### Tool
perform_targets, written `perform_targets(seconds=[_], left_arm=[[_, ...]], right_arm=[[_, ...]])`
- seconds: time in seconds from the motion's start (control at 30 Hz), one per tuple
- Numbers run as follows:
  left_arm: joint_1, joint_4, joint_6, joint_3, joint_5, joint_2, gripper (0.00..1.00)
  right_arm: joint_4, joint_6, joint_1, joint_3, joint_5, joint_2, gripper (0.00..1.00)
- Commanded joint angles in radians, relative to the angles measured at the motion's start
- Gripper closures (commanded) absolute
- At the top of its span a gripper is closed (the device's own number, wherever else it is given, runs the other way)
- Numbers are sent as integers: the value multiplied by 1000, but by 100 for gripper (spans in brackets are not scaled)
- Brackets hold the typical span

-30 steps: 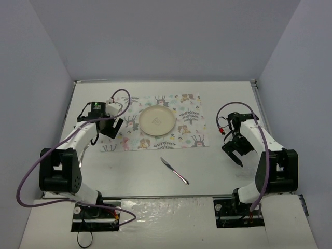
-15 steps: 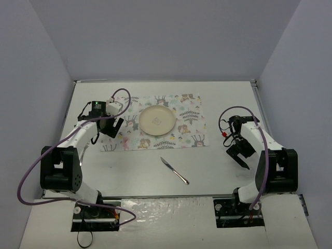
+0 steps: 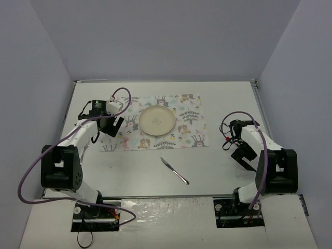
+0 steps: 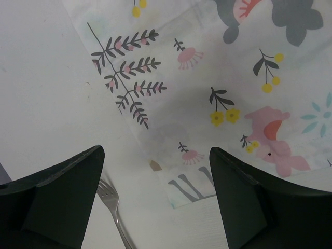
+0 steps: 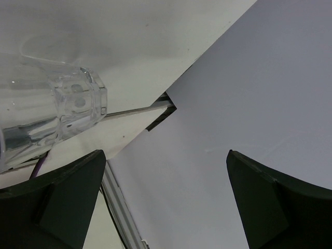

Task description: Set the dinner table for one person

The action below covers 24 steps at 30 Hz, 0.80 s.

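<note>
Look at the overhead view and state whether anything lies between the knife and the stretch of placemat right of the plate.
Nothing visible does. The knife lies on the dinner table just on the near side of the placemat, and only bare tabletop separates it from the patch right of the plate.

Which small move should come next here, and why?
Probably lower the open left gripper toward the fork. It lies on the bare dinner table beside the mat, away from the plate, while the knife lies in front of the mat.
</note>
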Motion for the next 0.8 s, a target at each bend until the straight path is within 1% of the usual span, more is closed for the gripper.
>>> perform_targets(seconds=[0.0,0.2,0.33,0.37,0.43,0.57,0.63,0.77], left_arm=[[-6,-26,13,106,-6,-3,20],[-10,-110,35,181,-54,-14,20],[-10,-158,38,211,-86,-43,20],[-10,-164,37,214,-96,-55,20],[-12,-183,31,217,-103,-78,20],[-18,-237,31,237,-146,-103,20],[-18,-247,33,240,-165,-115,20],[-20,-253,27,228,-188,-130,19]], right_arm=[[-14,-11,6,28,71,-38,0],[2,-14,62,32,96,-60,0],[28,-35,94,62,90,-115,0],[28,-34,107,101,58,-140,0],[0,-54,119,189,-65,-165,0],[-97,-112,149,254,-266,-158,0],[-111,-117,168,256,-296,-124,0],[-108,-102,217,234,-269,-22,0]])
